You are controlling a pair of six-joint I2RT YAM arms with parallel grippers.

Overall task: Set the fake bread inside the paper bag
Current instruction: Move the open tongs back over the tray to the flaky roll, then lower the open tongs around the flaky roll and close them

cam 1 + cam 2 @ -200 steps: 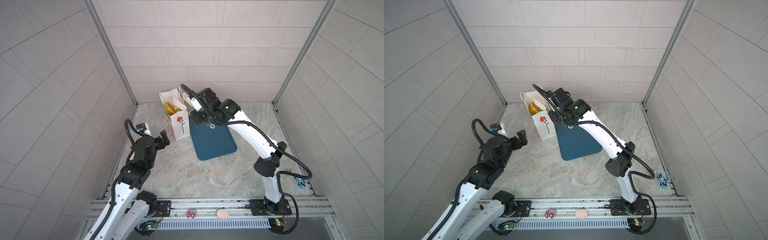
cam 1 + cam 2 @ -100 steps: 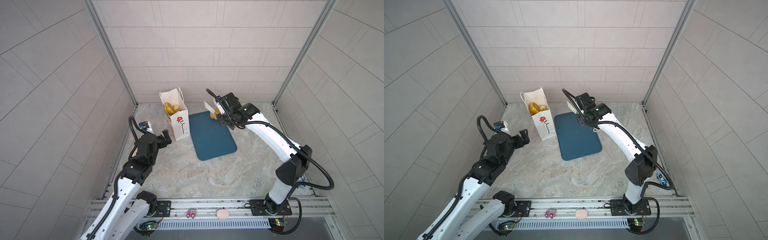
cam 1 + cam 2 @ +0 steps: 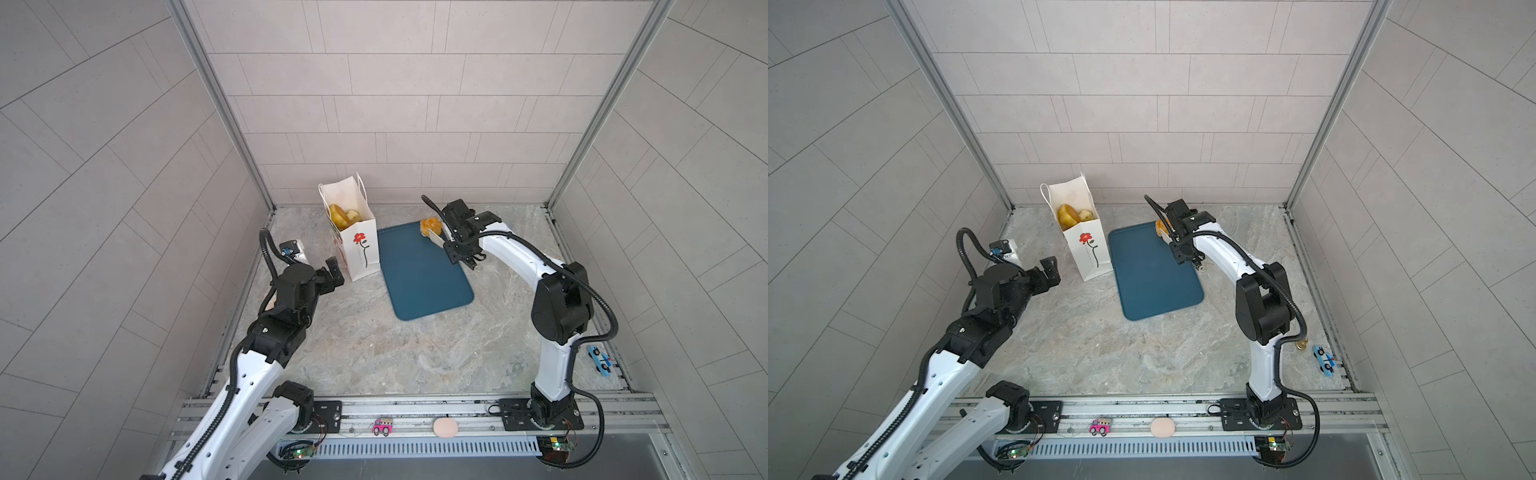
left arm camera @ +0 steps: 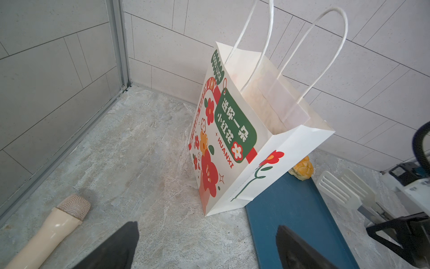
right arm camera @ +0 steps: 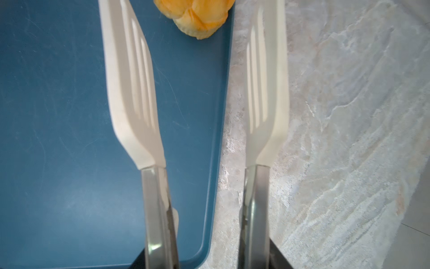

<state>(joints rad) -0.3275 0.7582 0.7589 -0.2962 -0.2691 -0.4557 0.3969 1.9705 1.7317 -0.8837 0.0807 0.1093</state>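
Farthest left, a cream toy microphone [image 4: 58, 223] lies on the desk [image 3: 374, 345] by the left wall. The left gripper [image 3: 332, 272] hangs just near and left of the paper bag [image 3: 357, 245]. Its fingers are spread wide with nothing between them, and in the left wrist view the two dark fingertips [image 4: 116, 246] frame the foot of the bag.

The bag stands open-topped toward the far left of the desk, with a red flower on its front and its white cord handles up. Both top views show yellow-brown bread [image 3: 340, 214] lying inside it.

Just to the right of the bag lies a flat dark-blue tray [image 3: 419, 274]. One piece of bread remains outside the bag: a knobbly orange bun [image 3: 431, 225] on the tray's far right corner.

The right gripper [image 3: 453, 245] is clamped on the metal arms of a pair of white slotted tongs [image 3: 434, 237], which point toward the bun. In the right wrist view the blades stand apart, one over the tray and the other over the bare desk past the tray's right edge. The bun sits between their far ends with a gap on each side.

A small blue toy car [image 3: 598, 360] lies against the right wall.
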